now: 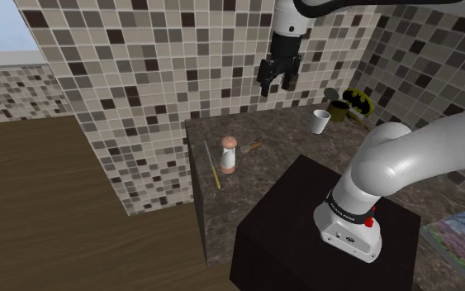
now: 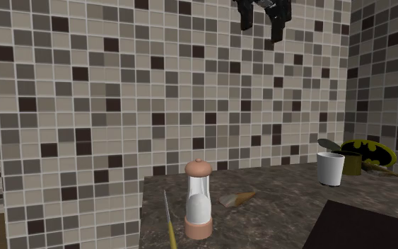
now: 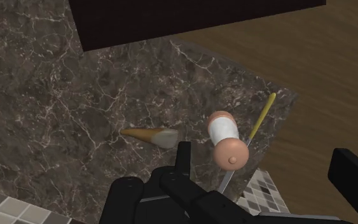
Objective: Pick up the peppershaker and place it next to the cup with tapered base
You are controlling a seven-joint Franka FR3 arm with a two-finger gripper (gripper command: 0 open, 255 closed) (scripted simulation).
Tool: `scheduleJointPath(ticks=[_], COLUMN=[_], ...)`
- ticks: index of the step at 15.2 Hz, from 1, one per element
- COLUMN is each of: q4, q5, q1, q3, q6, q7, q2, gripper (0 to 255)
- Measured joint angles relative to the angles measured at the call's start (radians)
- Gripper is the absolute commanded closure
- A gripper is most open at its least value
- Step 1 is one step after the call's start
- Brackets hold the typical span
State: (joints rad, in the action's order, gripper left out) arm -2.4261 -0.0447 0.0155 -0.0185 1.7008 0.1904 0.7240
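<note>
**item 1, task's thing:** pepper shaker with pinkish-tan rounded cap and foot and a white middle (image 1: 229, 155). it stands upright on the dark brown veined stone surface (image 1: 282, 159), near the corner by the tiled wall. nothing touches it from above.

**item 2:** all-black two-finger tool (image 1: 277, 84). it hangs high over the surface in front of the wall, fingers apart and empty. in the wrist view the shaker's cap lies far below between the fingers, not held. this reads as a hover before any descent, so the pick is not yet begun.

**item 3, goal marker:** plain white cup narrowing toward its base (image 1: 320, 121). it stands upright, well apart from the shaker, toward the surface's far end. bare stone around it likely leaves room for the shaker.

**item 4:** thin yellow stick (image 1: 213, 168), lying flat along the surface's edge just beside the shaker. whether the two touch cannot be told. it could be nudged in a grasp.

**item 5:** tan cone-shaped object with a pale end (image 1: 251, 147), lying near the shaker. its kind is unclear.

**item 6:** dark olive vessel (image 1: 338, 107) and a yellow-and-black bat-emblem piece (image 1: 358, 101), behind the cup. they are partly covered and their forms are hard to make out.

**item 7:** black box stand (image 1: 301, 227), hiding part of the surface.

**cut off:** the tool's upper body and the stick's near end in the second exterior view.
</note>
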Motion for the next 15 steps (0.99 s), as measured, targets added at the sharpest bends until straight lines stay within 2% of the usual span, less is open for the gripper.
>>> scheduleJointPath(ticks=[8,15], q4=[-0.145,-0.177], q5=[-0.009,0.008], q1=[0.002,0.018], q3=[-0.044,-0.071], q6=[0.334,0.622], q7=[0.056,0.103], q2=[-0.158,-0.387], gripper=[0,0])
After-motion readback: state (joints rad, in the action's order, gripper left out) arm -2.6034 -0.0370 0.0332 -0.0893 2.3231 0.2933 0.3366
